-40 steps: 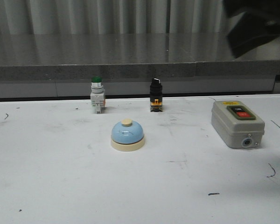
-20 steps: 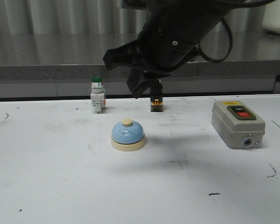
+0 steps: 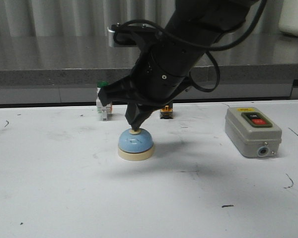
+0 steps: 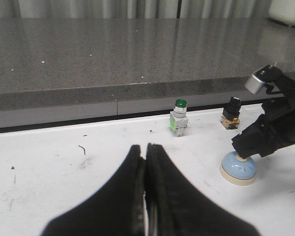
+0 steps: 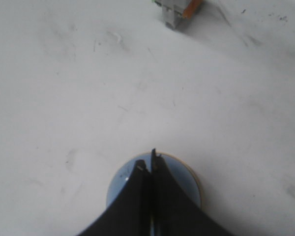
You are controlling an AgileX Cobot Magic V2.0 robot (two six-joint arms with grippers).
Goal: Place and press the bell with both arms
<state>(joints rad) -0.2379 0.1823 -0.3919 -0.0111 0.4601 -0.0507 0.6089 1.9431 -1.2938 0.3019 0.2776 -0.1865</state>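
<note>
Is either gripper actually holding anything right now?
Nothing is held. The right gripper, shut, has its tip on the bell button; the left gripper is shut and empty.

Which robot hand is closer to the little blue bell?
The right one. The right gripper points down with its closed tip on the bell's cream button. The left gripper, also closed, hangs over bare table well off to the bell's side.

Front view facing forward across the table [image 3: 49,198], left wrist low from near-left, right wrist close overhead (all sharing the bell [image 3: 135,144]).
</note>
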